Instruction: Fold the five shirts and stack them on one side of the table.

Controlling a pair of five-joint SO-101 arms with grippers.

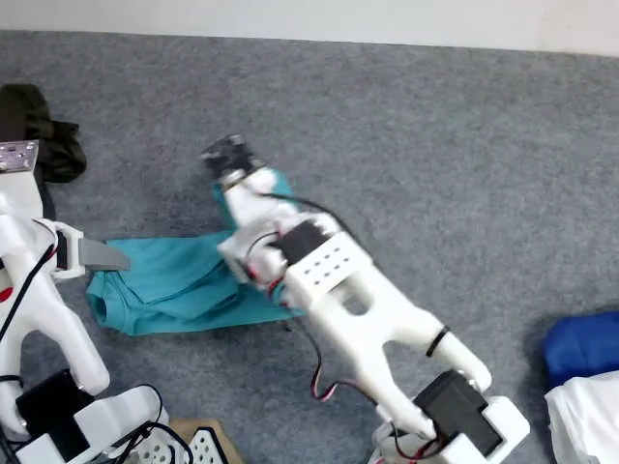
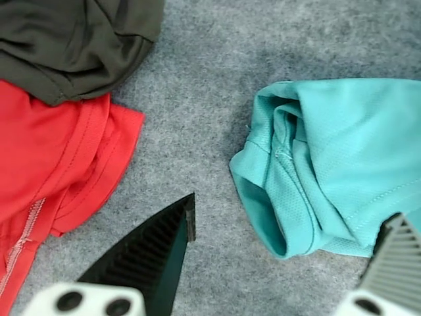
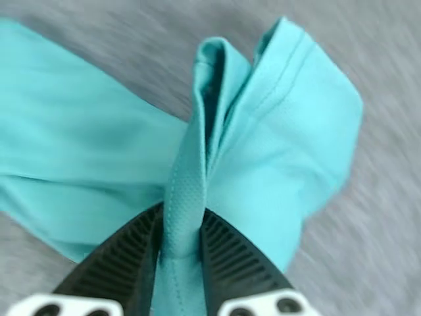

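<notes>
Grey table [image 1: 435,126] bears teal shirt [image 3: 283,145], fold pinched in right claw [image 3: 181,220].

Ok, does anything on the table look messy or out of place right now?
The teal shirt is bunched, not flat, with a ridge pinched up in the right gripper. The red shirt and the dark shirt lie crumpled and touching, unfolded. Nothing looks torn or spilled.

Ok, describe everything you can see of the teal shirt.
The teal shirt is a fine mesh knit with stitched hems, lying crumpled on the grey table. The right pincer is shut on a raised fold of it. The left pincer hangs open over its rolled end.
</notes>
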